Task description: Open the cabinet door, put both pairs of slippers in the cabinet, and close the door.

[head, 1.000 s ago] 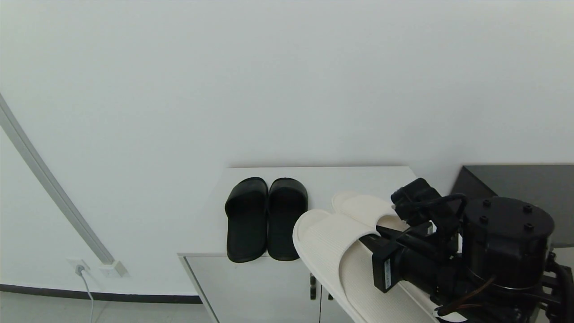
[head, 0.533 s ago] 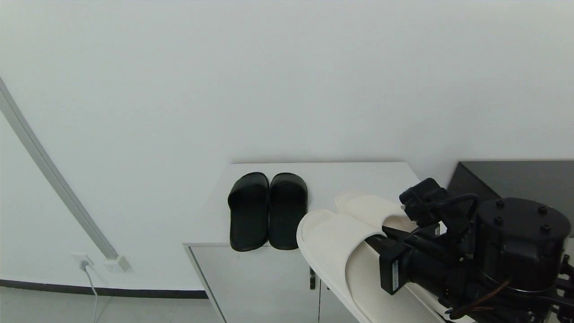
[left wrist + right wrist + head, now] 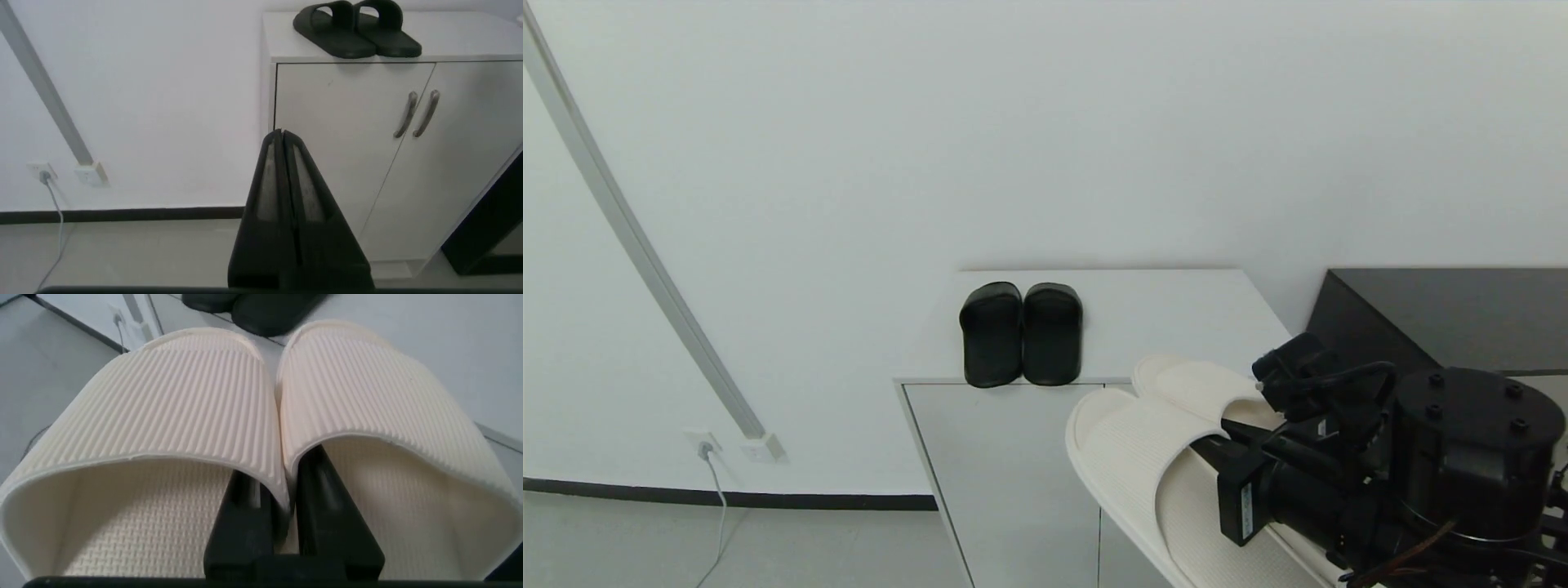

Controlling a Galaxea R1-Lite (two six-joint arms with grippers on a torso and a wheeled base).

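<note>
Right gripper [image 3: 278, 510]: I have one finger inside each slipper of the white pair [image 3: 1131, 437], clamped on their touching inner walls. The pair hangs in the air in front of the cabinet [image 3: 1168, 310], toes toward it.
Left gripper [image 3: 283, 196]: fingers pressed together with nothing between them, low in front of the cabinet.
Black pair [image 3: 1022, 333]: side by side on the cabinet top, at its front edge.
Doors [image 3: 351, 147]: both shut, handles [image 3: 417, 114] close together at the middle.
Change: my whole head view has shifted over the last second, so the camera moved. More door front shows, and the white pair sits in the grip as before.
</note>
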